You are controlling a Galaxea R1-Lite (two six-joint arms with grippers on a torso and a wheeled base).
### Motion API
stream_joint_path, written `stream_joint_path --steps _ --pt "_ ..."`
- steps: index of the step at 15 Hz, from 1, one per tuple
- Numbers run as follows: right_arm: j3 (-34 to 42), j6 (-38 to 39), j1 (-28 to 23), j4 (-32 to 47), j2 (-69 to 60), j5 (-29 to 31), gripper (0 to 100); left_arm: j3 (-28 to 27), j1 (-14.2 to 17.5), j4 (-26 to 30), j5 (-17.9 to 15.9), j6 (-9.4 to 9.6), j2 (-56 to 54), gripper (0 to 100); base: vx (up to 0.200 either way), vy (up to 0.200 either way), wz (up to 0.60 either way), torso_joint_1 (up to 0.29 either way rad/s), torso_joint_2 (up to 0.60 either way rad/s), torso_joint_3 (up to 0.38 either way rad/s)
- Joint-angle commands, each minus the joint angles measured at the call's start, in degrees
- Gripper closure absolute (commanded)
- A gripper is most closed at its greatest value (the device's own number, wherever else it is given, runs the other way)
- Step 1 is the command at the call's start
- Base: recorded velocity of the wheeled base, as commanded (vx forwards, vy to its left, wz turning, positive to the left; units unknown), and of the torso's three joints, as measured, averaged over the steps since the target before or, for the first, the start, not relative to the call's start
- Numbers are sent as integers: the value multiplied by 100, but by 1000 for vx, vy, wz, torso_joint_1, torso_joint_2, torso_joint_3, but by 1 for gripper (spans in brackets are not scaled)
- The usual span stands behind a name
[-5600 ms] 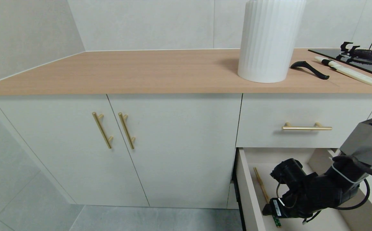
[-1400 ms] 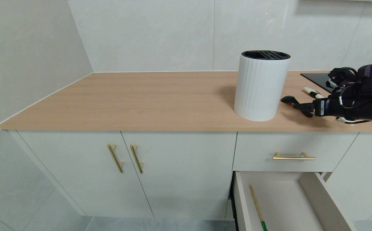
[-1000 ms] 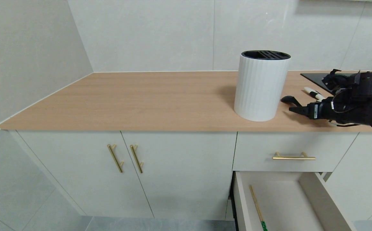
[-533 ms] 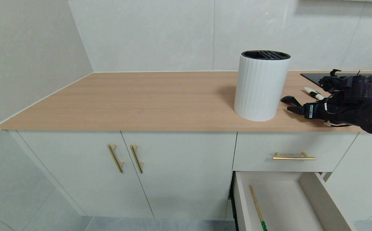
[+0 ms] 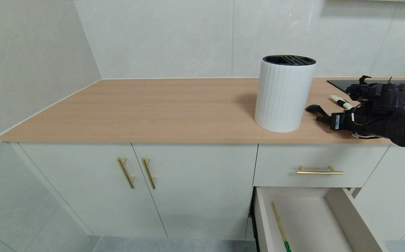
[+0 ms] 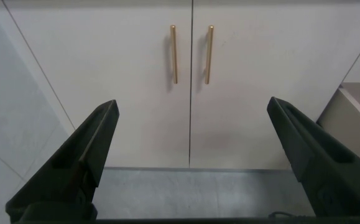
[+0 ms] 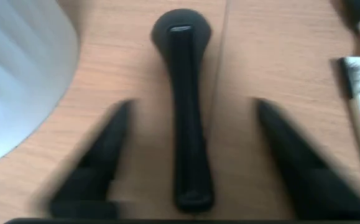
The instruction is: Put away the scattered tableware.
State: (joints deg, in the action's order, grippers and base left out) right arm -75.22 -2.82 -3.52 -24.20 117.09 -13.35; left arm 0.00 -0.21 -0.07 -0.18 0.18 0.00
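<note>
One black utensil: lies flat on the counter, just to the right of a white ribbed holder; slim, slightly curved and dark all over, with a rounded knob at one end; what kind of utensil it is cannot be told
Right jaws: spread wide and holding nothing; one finger on each side of the utensil's shaft, low over the wood; no contact can be seen
Step in hand: by my reading, the pick-up of this utensil
Doing it well: centre the shaft in the gap; lower until the tips nearly meet the counter, so that the jaws close around the shaft and not above it; close on the narrow middle, not on the rounded knob; lift straight up before swinging away
What could go wrong: a thin, smooth shaft may roll or pivot if one finger meets it first; the holder stands close to one finger and could be nudged
White knife: lies near the utensil on the side away from the holder, apart from it, not yet put away
Holder top: black and slotted; possibly where the knife belongs
Open drawer: below the counter's right part; chopsticks lie along its left wall; a likely home for the utensil
Left jaws: wide open and empty, down low, facing two cupboard doors
</note>
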Motion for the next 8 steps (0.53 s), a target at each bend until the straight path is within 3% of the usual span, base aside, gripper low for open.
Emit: stream_joint_path --steps 1,8 --pt "7 0 45 29 -55 34 100 0 3 -1 1 -1 0 0 0 0 0 0 0 0" --pt "-63 334 212 319 -371 412 100 0 -6 -1 1 -1 0 0 0 0 0 0 0 0"
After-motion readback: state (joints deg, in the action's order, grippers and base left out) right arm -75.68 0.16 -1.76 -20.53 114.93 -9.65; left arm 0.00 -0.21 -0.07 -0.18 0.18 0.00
